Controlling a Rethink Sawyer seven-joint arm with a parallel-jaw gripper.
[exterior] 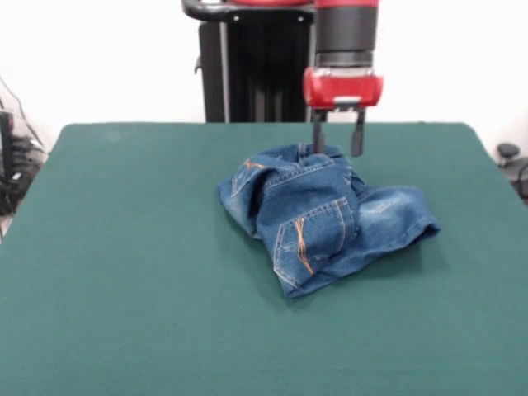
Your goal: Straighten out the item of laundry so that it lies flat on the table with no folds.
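Table [124,272]: dark green, felt-like top, fills most of the front view; rounded far corners visible. All places below are given relative to the jeans.

Left of the jeans: bare green cloth out to the table's edge. Beyond that edge, dark cables [15,165] against the white wall.

Jeans [318,216]: small blue denim pair, bunched in a crumpled heap a little right of the table's middle. Not flat. Several layers are folded over one another. On the heap's left side, a rounded fold with orange-tan stitching. On the near face, a back pocket [318,235] with curved orange stitch lines, tilted so that its lower corner points to the near edge. The right side of the heap spreads lower and flatter, ending in a paler, faded patch with a hemmed edge.

Behind the jeans: black pedestal [256,70] at the table's far side, upright against the wall.

Above the heap's far edge: gripper [337,142], hanging from the red and black arm [345,49], pointing down at a slant. Its two dark fingers [317,132] stand apart, a clear gap between them, nothing clamped. Left fingertip sits at the heap's topmost fold; contact cannot be told. Right fingertip ends just beyond the denim.

Right of the jeans: bare cloth again; past the far right corner, a small dark object [510,155], too indistinct to name.
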